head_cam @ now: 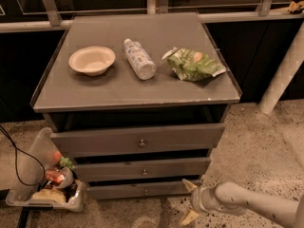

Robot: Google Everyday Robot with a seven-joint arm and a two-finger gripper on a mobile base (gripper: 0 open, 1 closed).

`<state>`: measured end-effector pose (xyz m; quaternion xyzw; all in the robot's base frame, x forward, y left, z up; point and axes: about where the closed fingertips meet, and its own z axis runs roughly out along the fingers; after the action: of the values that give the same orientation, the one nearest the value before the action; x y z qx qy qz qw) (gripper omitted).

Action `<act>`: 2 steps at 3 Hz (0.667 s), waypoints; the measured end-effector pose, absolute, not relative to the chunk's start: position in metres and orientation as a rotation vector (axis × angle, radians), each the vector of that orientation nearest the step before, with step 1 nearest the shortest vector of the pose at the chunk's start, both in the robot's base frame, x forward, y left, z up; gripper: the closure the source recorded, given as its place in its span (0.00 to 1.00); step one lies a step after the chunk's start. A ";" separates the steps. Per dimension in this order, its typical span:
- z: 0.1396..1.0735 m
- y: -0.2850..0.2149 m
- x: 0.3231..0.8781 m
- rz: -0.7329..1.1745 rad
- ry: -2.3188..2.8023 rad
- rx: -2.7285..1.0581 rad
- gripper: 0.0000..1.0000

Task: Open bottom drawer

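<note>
Gripper (188, 201) hanging low over floor (266, 141), just right of bottom drawer (118, 191), fingers spread wide, gripping nothing. Likely lining up level with small knob (146, 191) for pulling.

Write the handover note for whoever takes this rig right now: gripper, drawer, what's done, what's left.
Gripper: open, empty, low near the floor, just off the right end of the bottom drawer.
Bottom drawer: looks shut. Its knob is untouched, to the left of the gripper.
Done: gripper is at drawer height, nothing more.
Left: reach the knob, grip it, pull the drawer out.
Bowl, bottle and snack bag lie on the cabinet top; not part of the job.
</note>
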<state>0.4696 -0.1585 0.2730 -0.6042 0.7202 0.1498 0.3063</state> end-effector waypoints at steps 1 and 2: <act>0.255 -0.158 0.482 0.407 1.914 -1.571 0.00; 0.239 -0.157 0.496 0.431 1.923 -1.530 0.00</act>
<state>0.4956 -0.1568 0.2387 -0.5815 0.7308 0.1640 0.3178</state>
